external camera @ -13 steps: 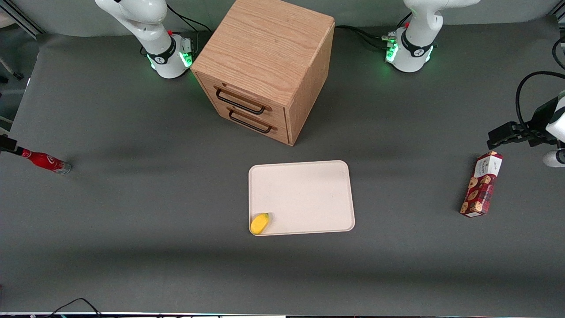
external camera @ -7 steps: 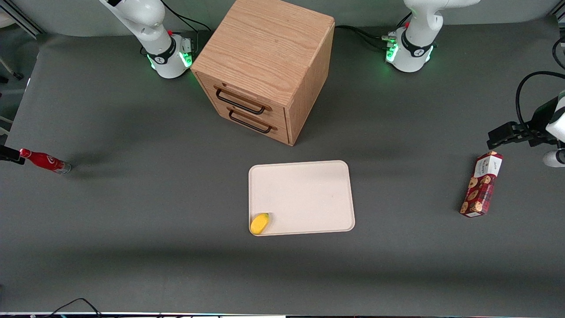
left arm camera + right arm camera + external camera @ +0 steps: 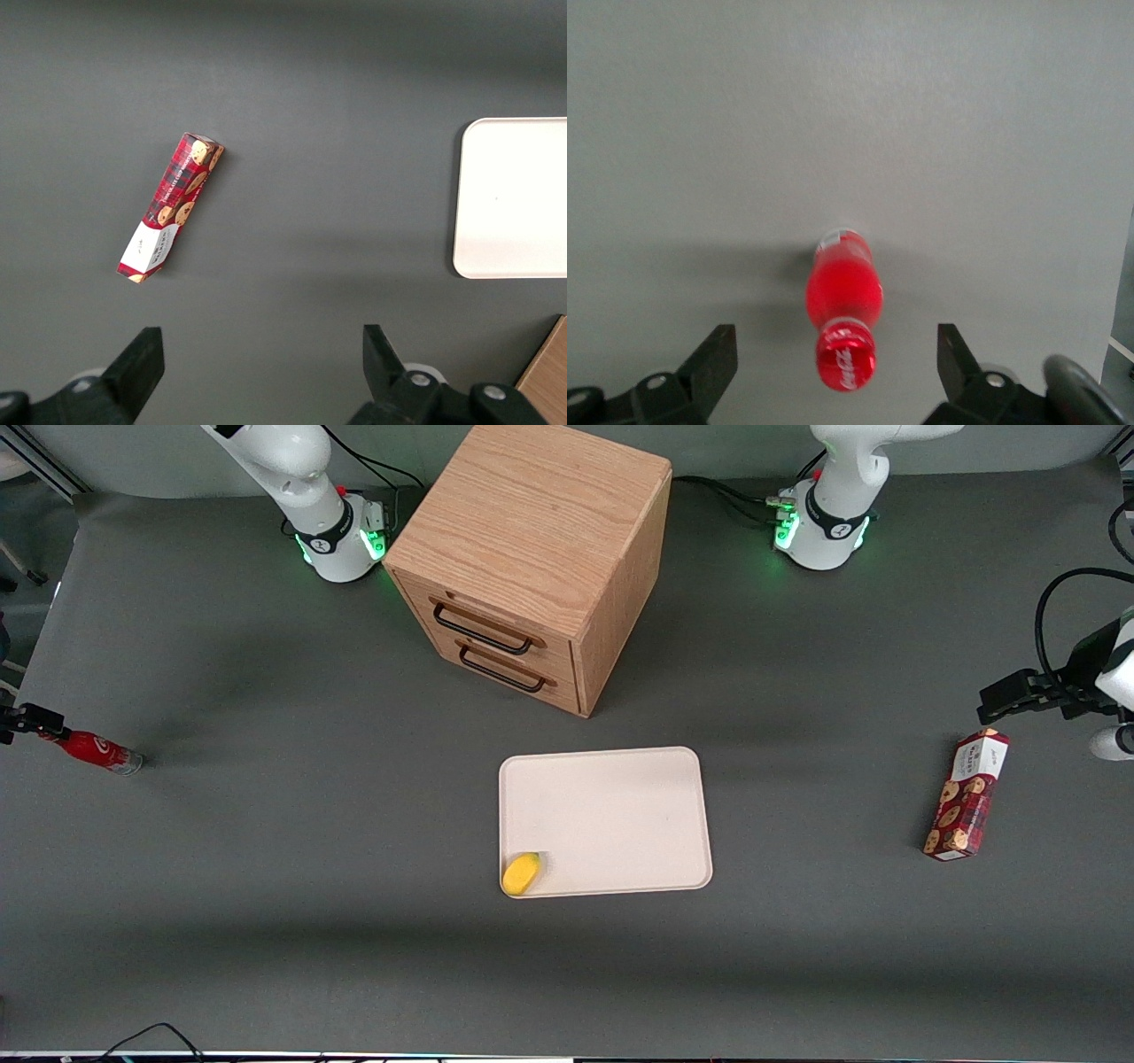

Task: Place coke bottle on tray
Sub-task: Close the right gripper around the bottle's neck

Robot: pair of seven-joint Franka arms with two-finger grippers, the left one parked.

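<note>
Over the last second the gripper (image 3: 837, 367) has closed in above the coke bottle (image 3: 94, 749), its fingers spread wide to either side of the cap with nothing held; judged to be the approach for a grasp, lift not begun. The bottle stands on the surface (image 3: 266, 850) well apart from the tray (image 3: 611, 815), toward the working arm's end. Count: one bottle, one tray, one yellow fruit (image 3: 521, 872) in a tray corner, one cabinet (image 3: 532, 567), one cookie box (image 3: 966, 794).

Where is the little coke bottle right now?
The coke bottle stands on the table at the working arm's end, far from the tray, with the open gripper above it.
</note>
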